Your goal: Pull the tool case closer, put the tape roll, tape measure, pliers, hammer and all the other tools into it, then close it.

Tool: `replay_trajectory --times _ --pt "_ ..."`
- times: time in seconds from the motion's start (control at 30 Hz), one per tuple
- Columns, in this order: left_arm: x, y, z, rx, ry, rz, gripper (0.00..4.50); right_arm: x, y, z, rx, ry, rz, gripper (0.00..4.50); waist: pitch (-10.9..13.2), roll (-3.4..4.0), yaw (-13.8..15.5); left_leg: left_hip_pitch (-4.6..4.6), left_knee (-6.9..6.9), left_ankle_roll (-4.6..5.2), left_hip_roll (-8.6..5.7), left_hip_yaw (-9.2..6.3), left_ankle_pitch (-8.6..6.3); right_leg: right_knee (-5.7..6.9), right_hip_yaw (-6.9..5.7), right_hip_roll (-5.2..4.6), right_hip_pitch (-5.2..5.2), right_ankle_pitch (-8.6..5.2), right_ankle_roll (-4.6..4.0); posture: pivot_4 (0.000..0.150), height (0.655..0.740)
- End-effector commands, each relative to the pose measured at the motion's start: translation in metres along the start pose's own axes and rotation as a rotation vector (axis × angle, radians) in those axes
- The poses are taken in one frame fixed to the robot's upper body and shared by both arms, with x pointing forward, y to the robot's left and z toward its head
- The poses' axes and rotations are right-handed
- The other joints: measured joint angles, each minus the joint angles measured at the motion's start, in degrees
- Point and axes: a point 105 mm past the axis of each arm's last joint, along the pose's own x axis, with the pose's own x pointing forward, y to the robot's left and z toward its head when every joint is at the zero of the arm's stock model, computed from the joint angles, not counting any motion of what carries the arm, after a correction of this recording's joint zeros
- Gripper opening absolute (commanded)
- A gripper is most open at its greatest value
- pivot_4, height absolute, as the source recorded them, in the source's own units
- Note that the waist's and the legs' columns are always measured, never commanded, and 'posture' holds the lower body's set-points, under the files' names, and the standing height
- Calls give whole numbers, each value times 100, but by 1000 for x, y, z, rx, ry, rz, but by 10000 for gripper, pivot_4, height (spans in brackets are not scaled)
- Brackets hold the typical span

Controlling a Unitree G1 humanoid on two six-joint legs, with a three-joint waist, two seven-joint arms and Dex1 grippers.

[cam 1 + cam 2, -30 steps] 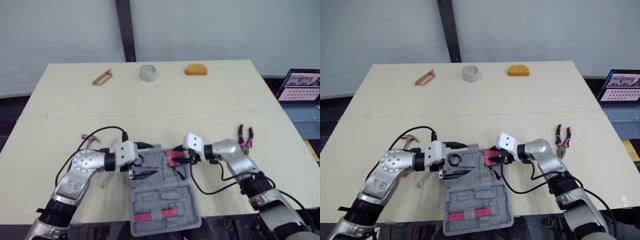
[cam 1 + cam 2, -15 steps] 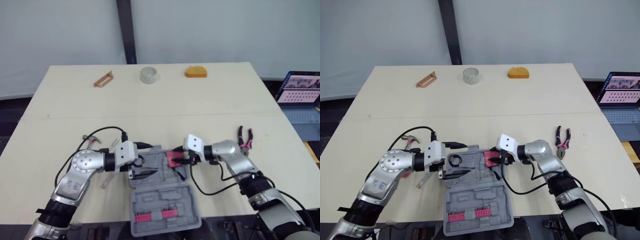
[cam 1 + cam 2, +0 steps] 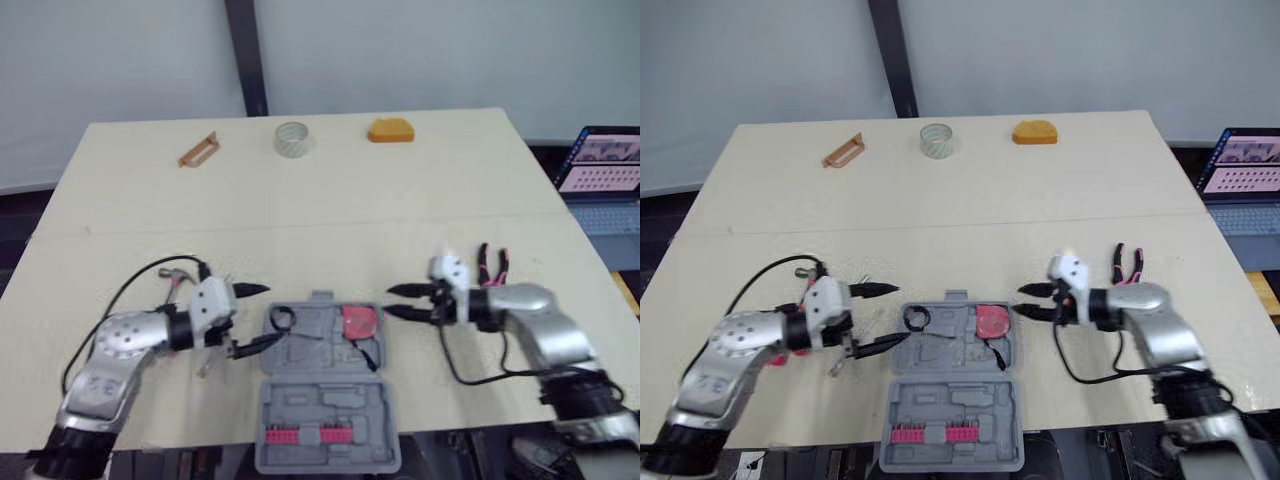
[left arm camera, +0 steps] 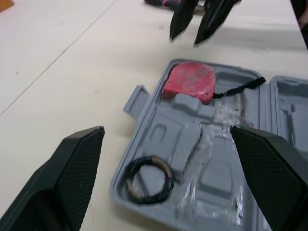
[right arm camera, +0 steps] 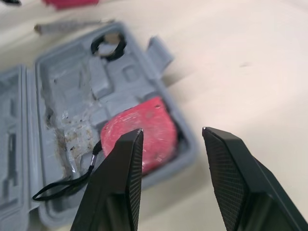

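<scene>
The left tool [image 3: 268, 313] is spread wide and empty, just off the left edge of the open tool case [image 3: 320, 395]. The right tool [image 3: 388, 302] is parted more narrowly, also empty, just off the case's right edge.

Inside the case, the red tape measure [image 3: 358, 322] sits in the far right corner. The left wrist view adds its black strap [image 4: 240, 88] and a black ring [image 4: 150, 179] in a recess on the case's left side. A row of pink bits [image 3: 320, 433] lines the near half.

The pliers [image 3: 492, 266] lie right of the case, past the right tool. The hammer [image 3: 178, 274], left of the case, is partly hidden by the arm. The tape roll [image 3: 293, 138] stands well beyond the case on the bench [image 3: 330, 210]. The laptop [image 3: 600, 165] is cut off, its screen too small to read.
</scene>
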Motion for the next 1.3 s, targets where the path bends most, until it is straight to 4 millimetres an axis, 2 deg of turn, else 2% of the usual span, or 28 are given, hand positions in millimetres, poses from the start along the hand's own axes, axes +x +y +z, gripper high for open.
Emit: replay_trajectory --times 0.03,0.07,0.17,0.27,0.3,0.6,0.7,0.83,1.07,1.23,1.3 --pt "-26 12 3 -5 9 89 45000 -25 -7 6 23 -34 -70 20824 2 -4 1 2 0 0 0 1 0 1 0 0 2 0 0 1500 7400" --pt "-37 18 -2 -18 32 127 45000 -35 -12 1 39 -18 -108 20824 3 -5 2 1 1 0 0 2 0 0 0 0 2 0 0 1500 7400" --pt "-71 32 -17 -58 95 235 45000 -65 -24 -19 93 51 -201 28266 12 -7 12 1 1 0 0 3 0 -1 1 -1 2 0 0 1500 7400" --pt "-99 39 -31 -97 153 317 45000 -91 -35 -31 164 58 -283 42716 20 -11 3 1 1 1 0 6 0 -3 1 -1 2 0 0 1500 7400" --pt "-108 40 -36 -113 172 343 45000 -100 -40 -35 177 65 -317 44386 21 -13 -1 1 1 1 0 7 0 -4 1 -1 2 0 0 1500 7400" --pt "-188 43 -75 -237 304 583 45000 -172 -68 -75 240 192 -577 44386 29 -15 -21 2 -3 1 1 15 0 -5 3 -1 -1 0 0 1500 7400" --pt "-198 43 -80 -252 315 620 45000 -182 -71 -83 253 209 -606 44386 29 -15 -21 4 -3 1 2 15 0 -4 3 -1 -1 0 0 1500 7400" --pt "-222 40 -98 -301 347 708 45000 -196 -80 -93 284 219 -676 44386 30 -15 -49 6 -4 0 3 18 0 -1 5 -1 -2 0 0 1500 7400" --pt "-229 35 -107 -308 386 722 45000 -196 -82 -98 288 223 -681 44386 32 -18 -116 5 -9 0 4 21 0 -2 4 -1 -4 0 0 1500 7400" --pt "-213 38 -99 -253 374 667 45000 -191 -84 -98 319 178 -708 44386 32 -18 -159 5 -10 0 5 20 0 -2 3 -1 -4 0 0 1500 7400" --pt "-195 39 -90 -203 355 603 45000 -187 -87 -98 309 175 -743 44386 32 -18 -162 6 -10 0 5 20 0 -2 4 -1 -4 0 0 1500 7400"
